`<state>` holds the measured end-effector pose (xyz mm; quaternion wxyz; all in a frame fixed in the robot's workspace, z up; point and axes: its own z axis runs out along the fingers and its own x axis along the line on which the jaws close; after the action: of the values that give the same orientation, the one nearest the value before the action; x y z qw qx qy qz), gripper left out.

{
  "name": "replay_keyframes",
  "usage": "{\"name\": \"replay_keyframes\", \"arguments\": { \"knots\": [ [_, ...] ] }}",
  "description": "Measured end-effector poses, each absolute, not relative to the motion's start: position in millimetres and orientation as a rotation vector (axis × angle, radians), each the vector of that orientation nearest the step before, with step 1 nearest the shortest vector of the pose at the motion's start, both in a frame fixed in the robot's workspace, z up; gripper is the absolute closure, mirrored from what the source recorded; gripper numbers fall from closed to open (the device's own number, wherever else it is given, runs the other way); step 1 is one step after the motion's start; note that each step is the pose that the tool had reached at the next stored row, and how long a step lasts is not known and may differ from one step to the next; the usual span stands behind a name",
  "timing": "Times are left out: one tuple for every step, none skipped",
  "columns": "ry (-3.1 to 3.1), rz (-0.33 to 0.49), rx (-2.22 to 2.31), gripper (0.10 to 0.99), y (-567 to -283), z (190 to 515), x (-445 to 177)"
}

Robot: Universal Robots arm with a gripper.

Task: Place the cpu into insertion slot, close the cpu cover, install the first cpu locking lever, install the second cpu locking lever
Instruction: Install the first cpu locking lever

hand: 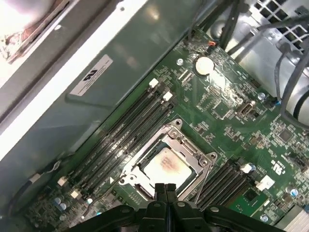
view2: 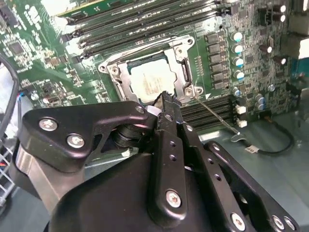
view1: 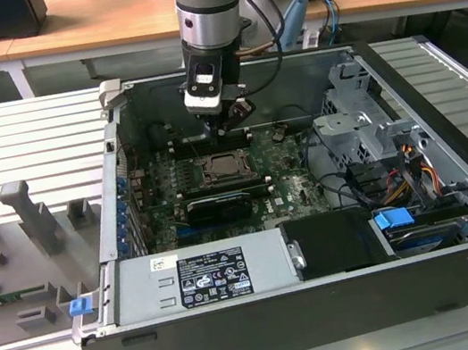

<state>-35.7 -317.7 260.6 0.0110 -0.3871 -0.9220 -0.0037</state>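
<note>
Bench: the grey slatted bench [view1: 18, 131] carries the open computer case [view1: 246, 345]. Grey holder blocks [view1: 28, 216] sit toward the exterior view's left.
Insertion slot: the insertion slot [view1: 220, 170] lies mid-board, just beside the long memory slots [hand: 125, 128].
Cpu: the cpu [hand: 164, 166] lies flat in the slot, its pale top showing through the window.
Cpu cover: the cpu cover [hand: 193, 147] looks folded down flat around the chip.
Claw: the claw [hand: 164, 187] hangs just above one edge of the socket, clenched on nothing, its fingers pressed together.
Locking lever: a thin wire lever [view2: 215, 116] angles out from a socket corner across the board and seems to be unhooked.
Drive cage: the metal drive cage [view1: 361, 125] and its cables stand toward the exterior view's right, well apart from the socket.
Step in hand: probably the first locking lever, since placing the chip and closing the cover look done.
What it calls for: as I judge it, the clenched tip bearing on the wire and swinging it down under its catch without scraping the board.
</note>
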Motion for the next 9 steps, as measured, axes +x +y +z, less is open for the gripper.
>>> {"name": "replay_keyframes", "arguments": {
  "knots": [
    [-2.901, -0.011, -1.147, 0.98, -317.7, 260.6, -35.7],
    [-2.922, -0.01, -1.092, 0.98, -317.8, 260.5, -35.7],
    [-2.932, -0.01, -1.065, 0.98, -317.8, 260.4, -35.7],
    [-2.941, -0.009, -1.038, 0.98, -317.7, 260.4, -35.7],
    [-2.95, -0.009, -1.014, 0.98, -317.7, 260.3, -35.7],
    [-2.961, -0.009, -0.981, 0.98, -317.7, 260.3, -35.7],
    [-2.971, -0.008, -0.948, 0.98, -317.8, 260.3, -35.7],
    [-2.979, -0.008, -0.924, 0.98, -317.8, 260.2, -35.7],
    [-2.986, -0.008, -0.901, 0.98, -317.8, 260.2, -35.7]
  ]
}}
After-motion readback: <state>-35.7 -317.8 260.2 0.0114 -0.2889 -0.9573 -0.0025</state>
